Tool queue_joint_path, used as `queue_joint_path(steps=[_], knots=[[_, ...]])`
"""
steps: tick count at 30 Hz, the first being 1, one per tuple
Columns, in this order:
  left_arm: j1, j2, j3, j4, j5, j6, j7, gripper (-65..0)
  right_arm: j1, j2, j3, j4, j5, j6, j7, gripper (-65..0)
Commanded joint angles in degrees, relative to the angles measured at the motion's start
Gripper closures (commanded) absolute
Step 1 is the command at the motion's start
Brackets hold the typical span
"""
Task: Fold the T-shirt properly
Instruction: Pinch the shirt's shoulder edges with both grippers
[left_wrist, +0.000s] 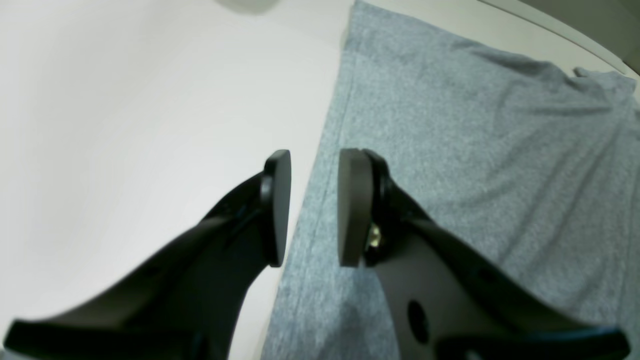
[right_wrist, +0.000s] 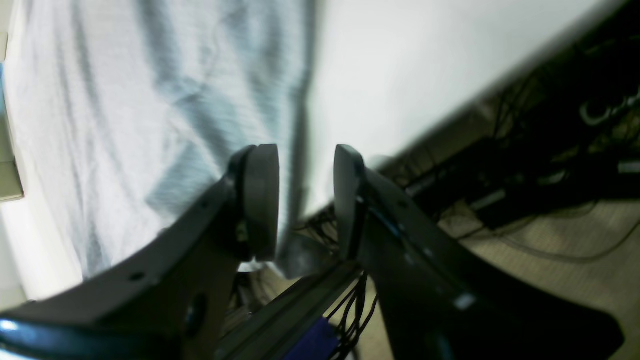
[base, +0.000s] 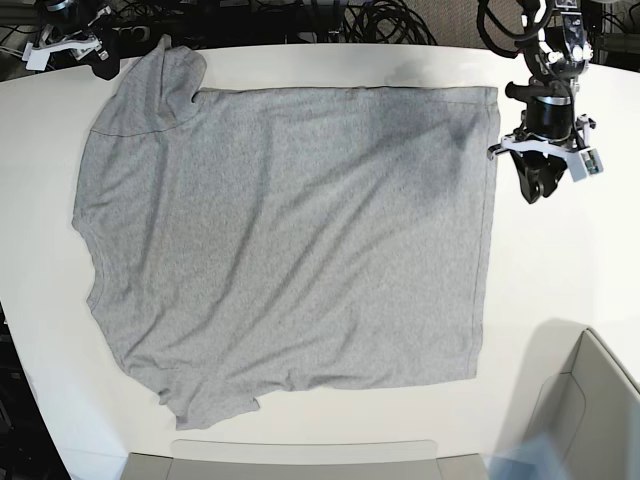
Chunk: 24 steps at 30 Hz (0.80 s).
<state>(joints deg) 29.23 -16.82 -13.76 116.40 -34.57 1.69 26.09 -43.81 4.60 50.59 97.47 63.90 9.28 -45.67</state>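
A grey T-shirt (base: 290, 250) lies spread flat, plain side up, on a white table (base: 560, 260). The left gripper (left_wrist: 314, 207) hovers over the shirt's hem edge, jaws parted and holding nothing. The right gripper (right_wrist: 306, 200) hangs at the table's edge beside the shirt, also parted and empty.

- White table (base: 560, 280), its surface plain.
- Tangle of black cables (base: 380, 18) beyond the far edge.
- Grey bin (base: 590, 410) at the near corner.
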Motion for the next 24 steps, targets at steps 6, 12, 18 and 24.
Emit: queue_joint_path(steps=[6,12,18,24], knots=[[-0.18,-0.46,-0.53,0.92,0.06,-0.42,-1.34,-15.8,2.45,2.04,-1.05,-4.68,1.64,0.96,0.79,-19.1],[-0.09,-0.46,-0.61,0.92,0.06,-0.42,-1.34,-15.8,3.59,2.30,-3.07,-5.65,0.67,0.96,0.79,-19.1],[-0.09,-0.46,-0.70,0.92,0.06,-0.42,-1.34,-15.8,5.88,1.95,-7.12,-7.23,-3.02,0.96,0.97,-19.1],[2.37,-0.46,-0.70,0.83,0.06,-0.42,-1.34,-16.0,5.79,1.86,-9.93,-7.14,-3.20,0.96,0.88,-19.1]])
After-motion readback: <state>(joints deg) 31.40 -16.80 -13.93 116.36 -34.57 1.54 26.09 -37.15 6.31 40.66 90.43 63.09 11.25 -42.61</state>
